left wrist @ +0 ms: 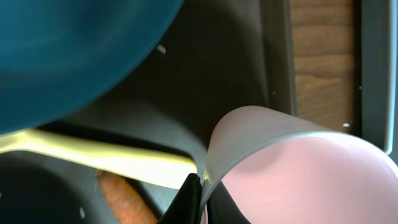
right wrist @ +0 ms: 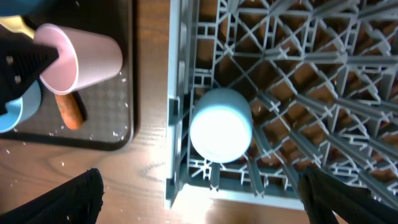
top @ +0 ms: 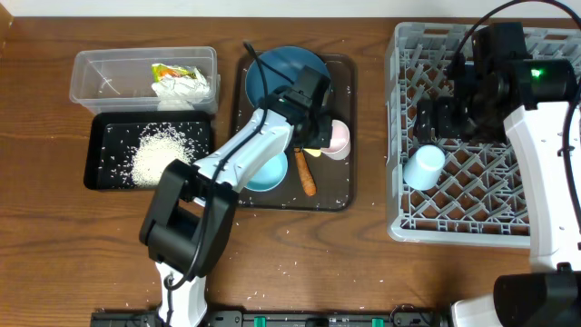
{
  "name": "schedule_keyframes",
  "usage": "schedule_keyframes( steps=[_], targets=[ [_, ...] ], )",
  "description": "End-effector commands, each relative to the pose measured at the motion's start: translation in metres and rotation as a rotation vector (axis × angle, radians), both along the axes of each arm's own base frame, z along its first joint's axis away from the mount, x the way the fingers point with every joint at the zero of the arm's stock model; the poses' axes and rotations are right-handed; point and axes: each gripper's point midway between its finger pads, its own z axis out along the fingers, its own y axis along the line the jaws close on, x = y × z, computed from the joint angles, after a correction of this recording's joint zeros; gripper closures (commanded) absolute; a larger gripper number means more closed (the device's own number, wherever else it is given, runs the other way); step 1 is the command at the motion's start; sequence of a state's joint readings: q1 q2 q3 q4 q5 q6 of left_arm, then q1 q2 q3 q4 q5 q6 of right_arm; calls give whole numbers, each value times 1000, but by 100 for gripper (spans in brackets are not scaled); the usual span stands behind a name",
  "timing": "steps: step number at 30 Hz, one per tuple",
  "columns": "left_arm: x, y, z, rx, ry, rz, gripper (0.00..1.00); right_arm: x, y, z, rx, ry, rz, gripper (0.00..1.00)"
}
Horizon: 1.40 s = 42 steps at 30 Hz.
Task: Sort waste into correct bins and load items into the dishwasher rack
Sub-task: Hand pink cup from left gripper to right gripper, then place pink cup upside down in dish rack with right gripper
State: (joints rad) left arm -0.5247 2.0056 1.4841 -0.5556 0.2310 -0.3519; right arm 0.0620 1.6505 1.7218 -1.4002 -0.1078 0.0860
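A dark brown tray (top: 338,186) lies flat on the bench (top: 363,272). It sits about halfway between the left and right edges, a bit closer to the far edge than the near one. It is longer than it is wide, and its long sides point from the far edge to the near edge. It has round corners and a low rim all around. Up close, the tray (right wrist: 106,118) floor has a fine bumpy pattern. The bench is brown wood with dark lines in it.
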Motion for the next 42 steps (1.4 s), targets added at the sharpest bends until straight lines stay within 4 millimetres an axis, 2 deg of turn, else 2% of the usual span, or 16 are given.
schedule_keyframes(
  steps=[1, 4, 9, 12, 16, 22, 28, 30, 33, 35, 36, 40, 42],
  targets=[
    [2, 6, 44, -126, -9, 24, 94, 9, 10, 6, 57, -41, 29, 2],
    [0, 16, 79, -263, 11, 29, 94, 19, 33, 13, 176, -98, 117, 2],
    [-4, 33, 145, -604, 80, 13, 94, 26, 90, 33, 470, -225, 367, 2],
    [-10, 43, 172, -776, 128, -36, 94, 25, 117, 45, 631, -306, 504, 1],
    [-22, 47, 198, -935, 187, -103, 94, 18, 147, 62, 840, -416, 673, 1],
    [-36, 37, 210, -1006, 234, -172, 94, 11, 171, 64, 956, -489, 799, 2],
    [-43, 25, 210, -999, 248, -201, 94, -1, 196, 68, 996, -516, 902, 13],
    [-45, 23, 210, -998, 252, -208, 94, -5, 203, 71, 1008, -527, 933, 19],
    [-46, 21, 209, -995, 253, -212, 94, -8, 209, 75, 1025, -532, 951, 39],
    [-46, 21, 209, -994, 252, -212, 94, -7, 210, 76, 1030, -523, 942, 55],
    [-46, 21, 209, -994, 252, -212, 93, -7, 209, 76, 1030, -522, 938, 57],
    [-42, 22, 203, -960, 235, -188, 75, 1, 198, 77, 1022, -501, 864, 59],
    [-36, 24, 195, -916, 213, -158, 66, 9, 184, 75, 962, -485, 768, 59]
  ],
)
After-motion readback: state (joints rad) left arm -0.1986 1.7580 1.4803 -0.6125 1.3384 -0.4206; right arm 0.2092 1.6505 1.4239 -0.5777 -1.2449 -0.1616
